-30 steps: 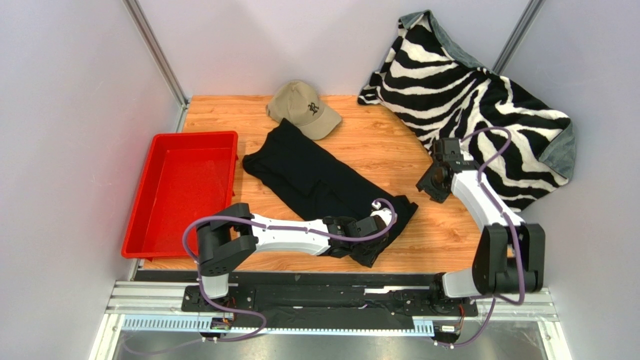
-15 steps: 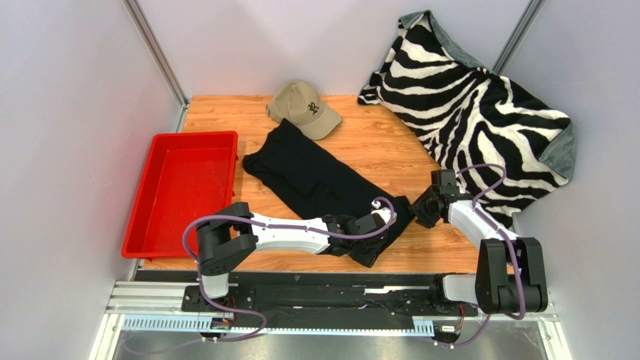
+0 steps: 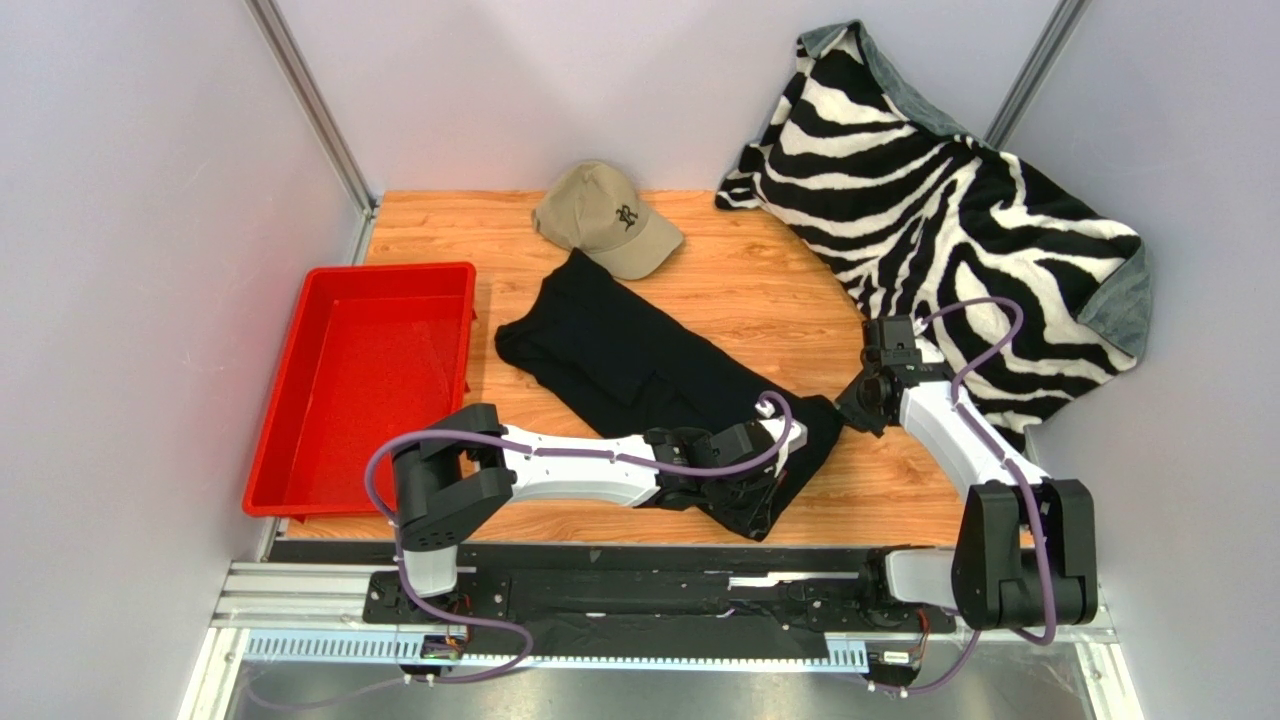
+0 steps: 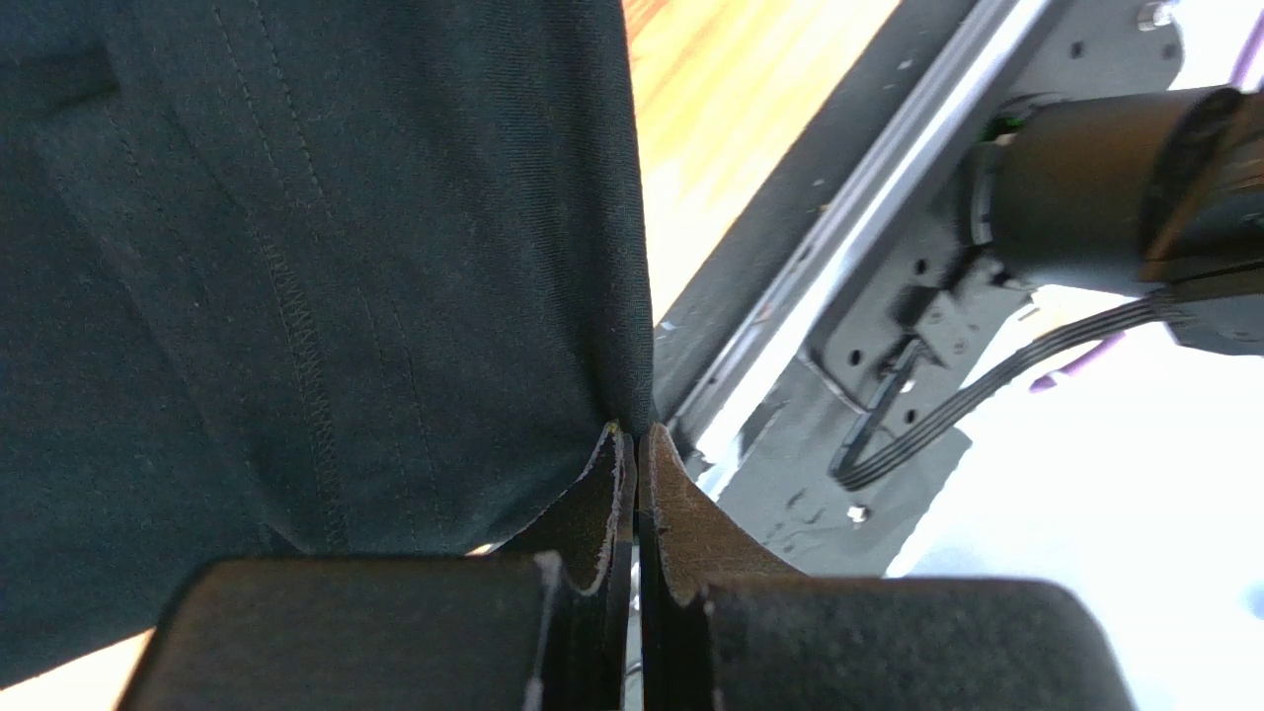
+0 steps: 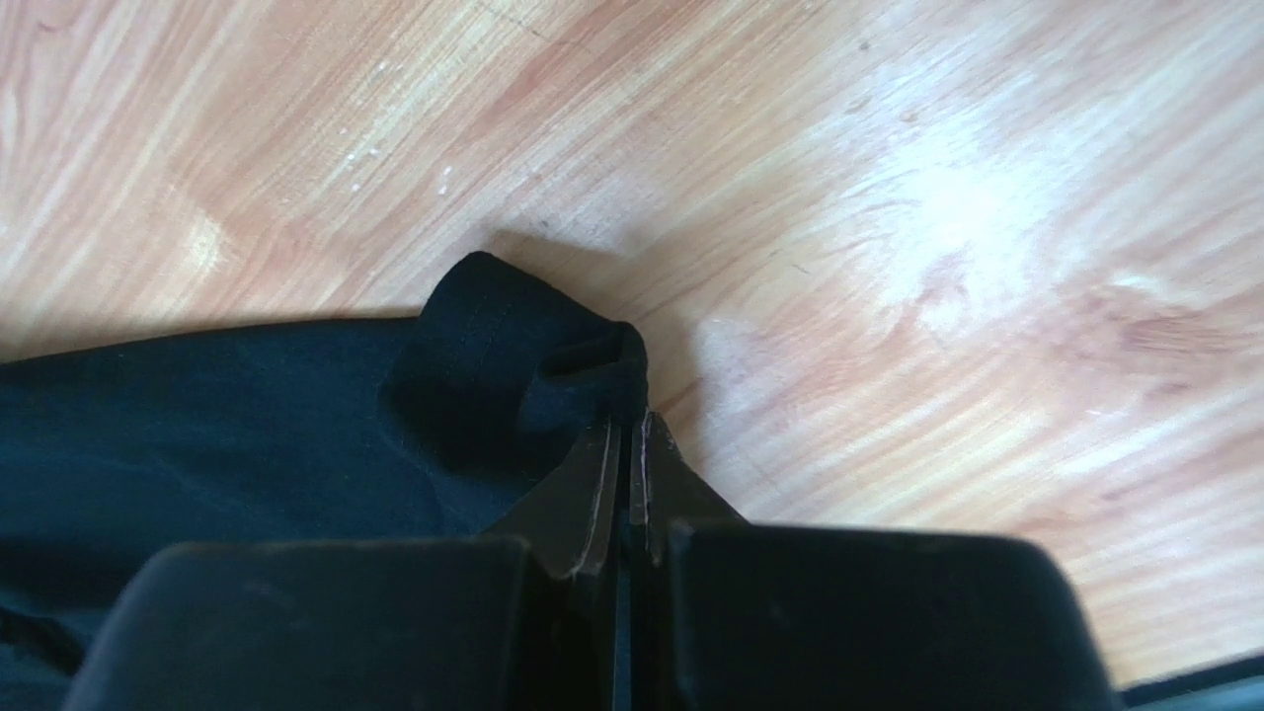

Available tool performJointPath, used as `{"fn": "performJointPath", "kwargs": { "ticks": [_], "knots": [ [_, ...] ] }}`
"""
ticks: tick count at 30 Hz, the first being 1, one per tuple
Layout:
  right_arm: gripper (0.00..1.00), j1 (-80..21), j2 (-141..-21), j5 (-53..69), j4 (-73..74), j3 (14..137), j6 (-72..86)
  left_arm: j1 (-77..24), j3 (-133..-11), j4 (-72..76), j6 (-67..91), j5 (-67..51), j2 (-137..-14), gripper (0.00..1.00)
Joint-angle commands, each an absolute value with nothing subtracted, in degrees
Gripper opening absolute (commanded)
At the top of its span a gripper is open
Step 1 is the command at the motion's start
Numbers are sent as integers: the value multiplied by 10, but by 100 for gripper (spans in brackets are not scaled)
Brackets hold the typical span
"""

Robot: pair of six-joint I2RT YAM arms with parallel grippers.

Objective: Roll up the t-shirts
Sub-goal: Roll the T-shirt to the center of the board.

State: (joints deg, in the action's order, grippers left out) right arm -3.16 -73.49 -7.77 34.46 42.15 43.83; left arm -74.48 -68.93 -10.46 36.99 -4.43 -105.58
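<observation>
The black t-shirt (image 3: 631,353) lies folded into a long band, running diagonally across the wooden table from near the cap to the front. My left gripper (image 3: 778,455) is low over the band's near end. In the left wrist view it (image 4: 638,430) is shut on an edge of the t-shirt (image 4: 327,252), and the cloth rises taut from the fingertips. My right gripper (image 3: 851,408) is at the band's right corner. The right wrist view shows it (image 5: 632,421) shut on a small puckered fold of that corner of the t-shirt (image 5: 490,356), just above the wood.
A red tray (image 3: 388,273) stands at the left. A tan cap (image 3: 609,218) sits at the back, near the shirt's far end. A zebra-striped blanket (image 3: 962,225) is heaped at the back right, behind the right arm. The metal rail (image 3: 661,578) borders the table's near edge.
My right gripper came down and toward the front from beside the blanket to the shirt's right corner and closed on it. The shirt has shifted slightly to the right. The left gripper kept its hold.
</observation>
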Motion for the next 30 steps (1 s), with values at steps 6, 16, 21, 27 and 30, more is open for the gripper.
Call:
{"fn": "performJointPath", "kwargs": {
  "ticks": [6, 16, 21, 27, 30],
  "knots": [
    [0, -101, -790, -195, 420, 519, 413, -733, -644, -33, 404, -104, -1043, 0],
    [0, -152, -869, -220, 456, 599, 442, -692, -577, 18, 429, -122, -1015, 0],
    [4, -163, -896, -222, 463, 635, 452, -675, -564, 18, 432, -127, -1002, 0],
    [7, -164, -920, -220, 446, 655, 446, -650, -544, 3, 429, -120, -986, 0],
    [7, -163, -923, -205, 424, 652, 440, -640, -534, -16, 428, -119, -976, 0]
  ]
}}
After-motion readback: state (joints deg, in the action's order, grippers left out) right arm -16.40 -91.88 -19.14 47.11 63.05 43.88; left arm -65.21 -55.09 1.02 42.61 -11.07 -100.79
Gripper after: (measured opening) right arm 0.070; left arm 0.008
